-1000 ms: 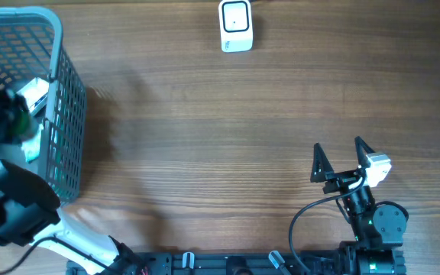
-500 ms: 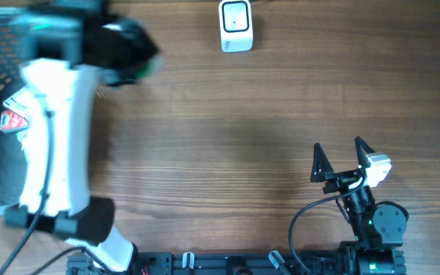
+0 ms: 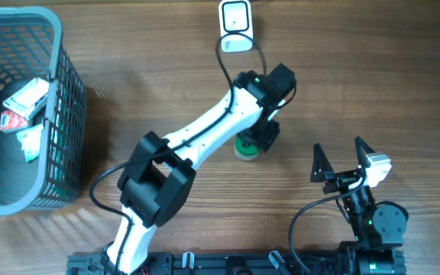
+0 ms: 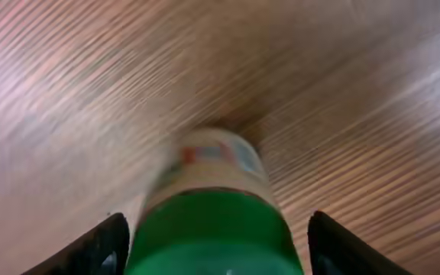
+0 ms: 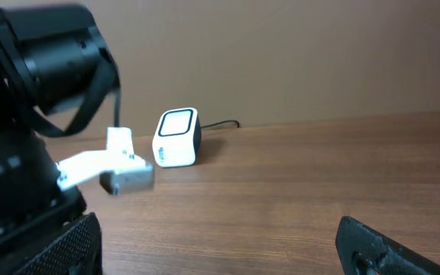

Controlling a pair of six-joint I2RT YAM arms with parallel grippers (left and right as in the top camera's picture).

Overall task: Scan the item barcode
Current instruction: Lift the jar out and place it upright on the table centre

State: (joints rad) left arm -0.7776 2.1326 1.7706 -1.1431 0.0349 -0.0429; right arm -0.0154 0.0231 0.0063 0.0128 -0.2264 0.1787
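Observation:
A green-capped bottle (image 3: 244, 150) with a pale label is held above the wooden table, a little below the white barcode scanner (image 3: 236, 25). My left gripper (image 3: 258, 137) holds it. In the left wrist view the bottle (image 4: 212, 221) fills the space between the two black fingers, and bare wood shows between it and the right finger; the gripper (image 4: 216, 248) is holding it. My right gripper (image 3: 341, 156) rests open and empty at the lower right. The right wrist view shows the scanner (image 5: 177, 137) far ahead and the left arm (image 5: 29, 114) at the left.
A grey mesh basket (image 3: 66, 114) stands at the far left with several packaged items (image 3: 23, 107) inside. The scanner's cable runs off the table's back edge. The left arm's white links stretch diagonally across the middle of the table.
The left arm has swung from the basket across to the table's middle, bringing the green bottle, which it still holds above the wood. Its jaws have widened slightly. The right arm has not moved.

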